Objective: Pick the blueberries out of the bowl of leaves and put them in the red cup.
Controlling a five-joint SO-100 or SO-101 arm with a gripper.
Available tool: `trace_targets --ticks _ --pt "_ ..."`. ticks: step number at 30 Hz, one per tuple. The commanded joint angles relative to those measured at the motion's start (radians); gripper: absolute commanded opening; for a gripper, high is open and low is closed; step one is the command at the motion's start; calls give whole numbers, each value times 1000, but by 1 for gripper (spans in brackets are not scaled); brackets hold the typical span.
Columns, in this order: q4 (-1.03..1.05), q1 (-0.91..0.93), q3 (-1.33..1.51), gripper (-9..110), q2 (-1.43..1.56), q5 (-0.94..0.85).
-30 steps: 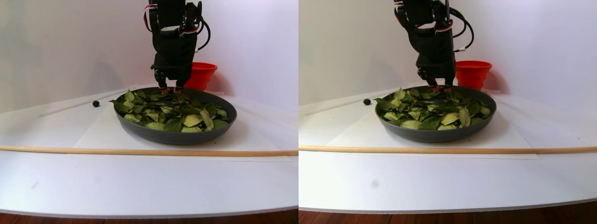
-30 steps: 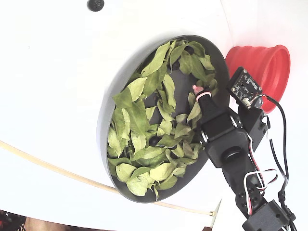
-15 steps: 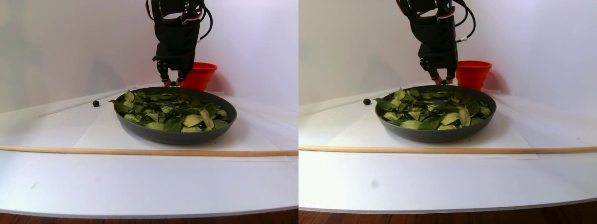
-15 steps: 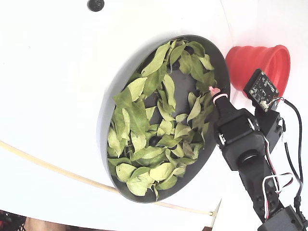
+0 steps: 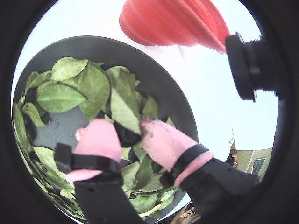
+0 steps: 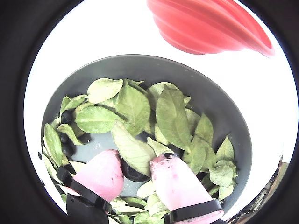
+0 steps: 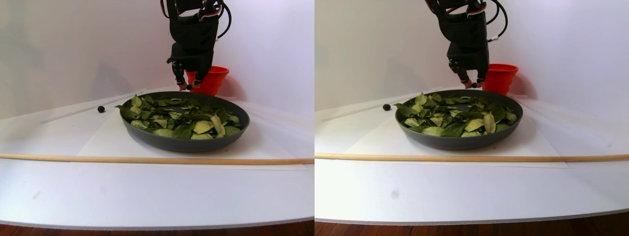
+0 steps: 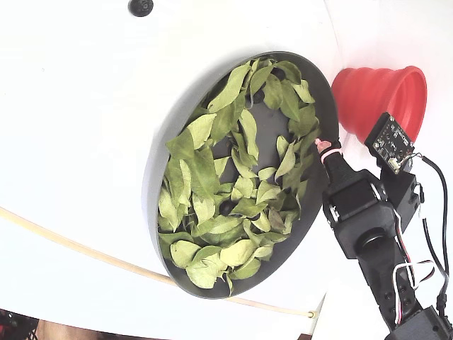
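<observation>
Fingers (image 6: 105, 175) pinch our blueberry (image 6: 133, 172) above the bowl of leaves (image 8: 159, 177), near the red cup (image 8: 379, 95); we read no writing anywhere.

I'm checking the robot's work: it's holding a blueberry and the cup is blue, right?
Not quite. The gripper does hold a blueberry between its pink fingers, but the cup is red, not blue. The fixed view shows it beside the bowl.
</observation>
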Motion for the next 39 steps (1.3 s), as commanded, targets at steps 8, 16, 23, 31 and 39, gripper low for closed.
trace_targets --ticks 8,16,23,31,39 --pt "37 55 -86 9 204 -8" --pt "54 72 -98 9 233 -20" --pt "64 84 -149 9 221 -26" --pt "80 98 -207 9 196 -31" --pt "84 110 -267 9 152 -31"
